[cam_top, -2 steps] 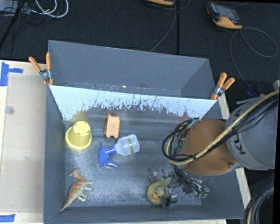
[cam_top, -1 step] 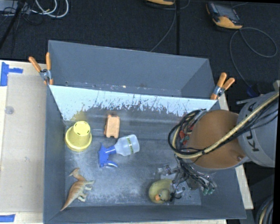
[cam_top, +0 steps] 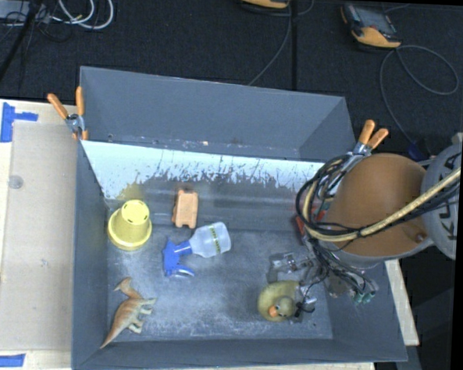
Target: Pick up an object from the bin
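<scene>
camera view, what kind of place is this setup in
Probably a robotics lab's grasping test station: a cabled robot arm reaches into a grey metal bin of small toys, such as a yellow cup and a toy dinosaur, and loose cables lie on the dark floor.

a rounded orange-brown cover (cam_top: pixel 379 205) caps the wrist, black and yellow cables (cam_top: pixel 322 195) looping round it, grey metal fittings (cam_top: pixel 287 263) beneath.

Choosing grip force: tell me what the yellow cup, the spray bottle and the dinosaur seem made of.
Yellow cup: likely smooth plastic, uniform colour with a slight sheen. Spray bottle: translucent plastic body, pale and see-through; opaque blue plastic trigger. Dinosaur: probably moulded plastic or rubber, matte tan; cannot tell which.
</scene>
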